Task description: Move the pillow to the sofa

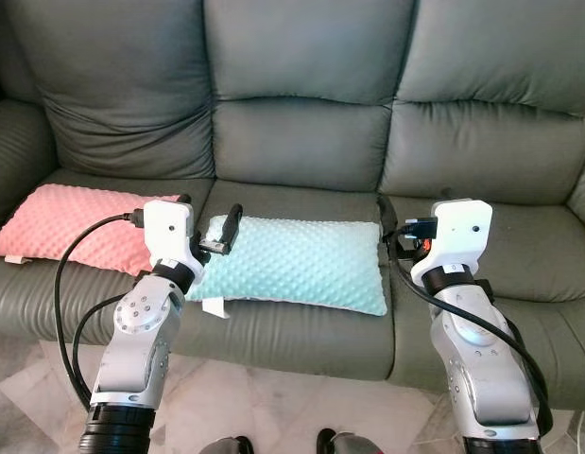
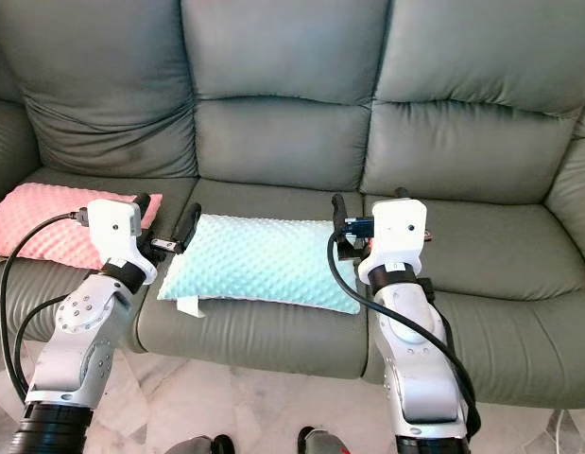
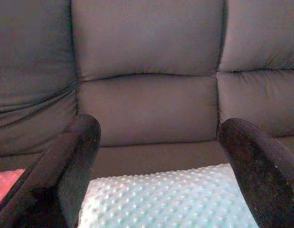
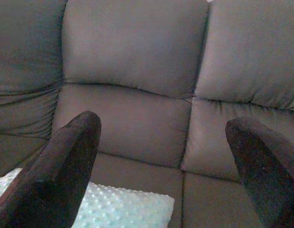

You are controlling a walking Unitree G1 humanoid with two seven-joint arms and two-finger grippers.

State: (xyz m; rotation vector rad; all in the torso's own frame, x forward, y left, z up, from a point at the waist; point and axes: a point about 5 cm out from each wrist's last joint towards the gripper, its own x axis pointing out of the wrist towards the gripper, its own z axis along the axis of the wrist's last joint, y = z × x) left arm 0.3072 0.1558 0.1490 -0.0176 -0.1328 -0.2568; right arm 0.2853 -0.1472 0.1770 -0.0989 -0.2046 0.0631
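Note:
A mint dotted pillow (image 1: 301,260) lies flat on the middle seat of the grey leather sofa (image 1: 301,142). My left gripper (image 1: 208,215) hovers open over the pillow's left end, its fingers apart with nothing between them. My right gripper (image 1: 413,210) is open just beyond the pillow's right end, above the seam to the right seat. The left wrist view looks between the spread fingers (image 3: 66,161) at the pillow (image 3: 170,202) just below and the sofa back beyond. A corner of the pillow (image 4: 123,209) lies low in the right wrist view.
A pink dotted pillow (image 1: 75,222) lies on the left seat, close to the mint one. The right seat (image 1: 528,255) is bare. Pale marble floor (image 1: 273,407) runs along the sofa front, where my feet (image 1: 237,444) stand.

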